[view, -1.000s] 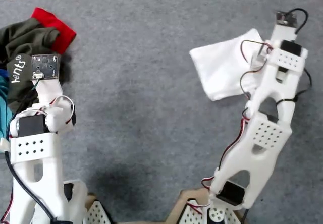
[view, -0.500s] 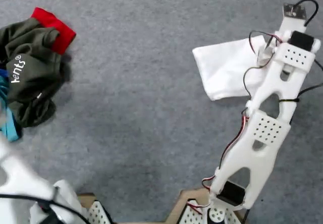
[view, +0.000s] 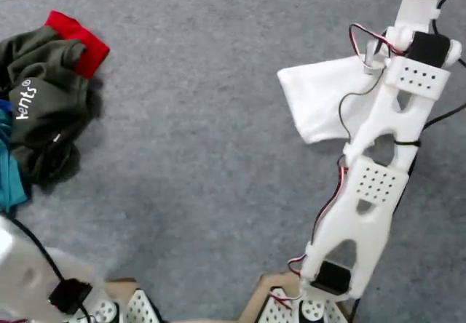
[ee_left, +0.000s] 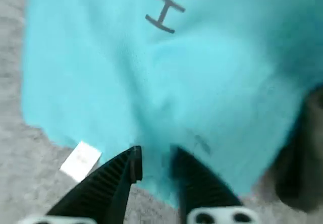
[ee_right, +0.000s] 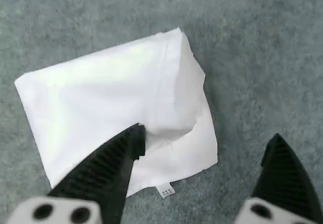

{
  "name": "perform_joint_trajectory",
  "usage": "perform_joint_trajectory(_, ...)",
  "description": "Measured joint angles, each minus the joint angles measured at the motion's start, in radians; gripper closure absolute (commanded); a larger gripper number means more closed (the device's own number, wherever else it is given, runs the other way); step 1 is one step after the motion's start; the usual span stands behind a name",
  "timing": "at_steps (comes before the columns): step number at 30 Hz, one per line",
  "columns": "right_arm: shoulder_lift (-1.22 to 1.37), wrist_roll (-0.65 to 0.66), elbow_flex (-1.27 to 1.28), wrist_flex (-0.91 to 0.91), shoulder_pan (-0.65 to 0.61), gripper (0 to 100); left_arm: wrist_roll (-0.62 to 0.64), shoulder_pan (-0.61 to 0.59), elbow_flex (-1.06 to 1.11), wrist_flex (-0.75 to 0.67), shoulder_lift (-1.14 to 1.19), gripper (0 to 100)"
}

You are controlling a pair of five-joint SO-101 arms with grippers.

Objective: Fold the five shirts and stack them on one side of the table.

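A folded white shirt (view: pixel 320 101) lies at the far right of the grey table; in the right wrist view the white shirt (ee_right: pixel 111 103) sits below my right gripper (ee_right: pixel 207 138), which hangs open above it, one finger over the cloth and the other over bare table. The right arm (view: pixel 408 83) stretches over the shirt's right edge. A heap at the far left holds a red shirt (view: pixel 76 39), a dark olive shirt (view: pixel 44 112) and a teal shirt (view: pixel 7 188). My left gripper (ee_left: pixel 154 158) is closing on the teal shirt (ee_left: pixel 166 67) near its hem, by a white label (ee_left: pixel 81 159).
The left arm (view: pixel 33 279) is low at the near left corner. Arm bases and cables (view: pixel 291 301) line the near edge. Bare grey table (view: pixel 189 134) spreads between the heap and the white shirt.
The left arm has pulled back from over the heap to the near left corner. The right arm has risen over the white shirt.
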Motion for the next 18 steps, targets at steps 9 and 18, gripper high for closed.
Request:
perform_joint_trajectory(9, -0.002, -0.006, -0.068, 0.005, 0.000, 63.8, -0.002, 0.034, -0.261, 0.233, 0.066, 94)
perform_joint_trajectory(18, -0.075, -0.043, -0.068, 0.008, 0.000, 63.8, 0.057, 0.032, -0.282, 0.318, 0.054, 74)
